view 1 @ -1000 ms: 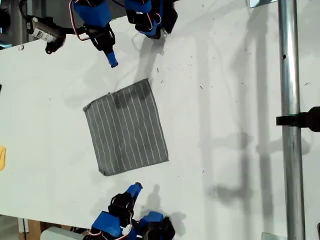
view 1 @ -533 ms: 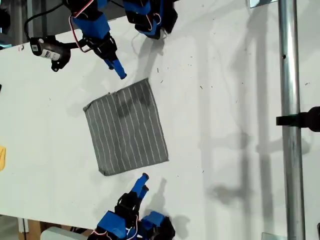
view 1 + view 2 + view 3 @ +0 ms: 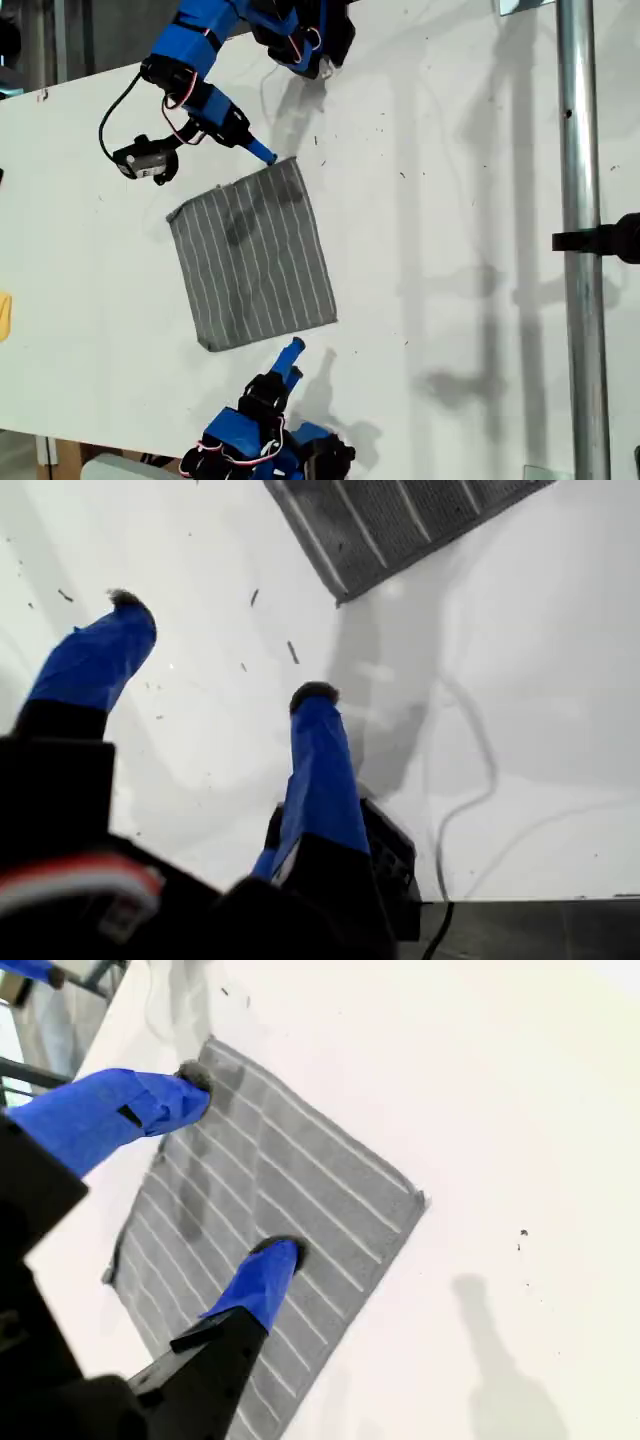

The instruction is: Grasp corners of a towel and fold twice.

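While the towel (image 3: 255,255) lies flat on the table (image 3: 450,150), no corner is gripped and I see no fold being made, so I judge both folds are left to do. My first gripper (image 3: 220,647) is spread open over bare table, with one corner (image 3: 340,600) just ahead of its jaws. My second gripper (image 3: 238,1163) is open too, with the cloth beneath its jaws: one fingertip (image 3: 195,1075) is at the towel's edge, the other over the stripes. Half a second ago both grippers sat farther from the towel; the towel itself has not shifted.
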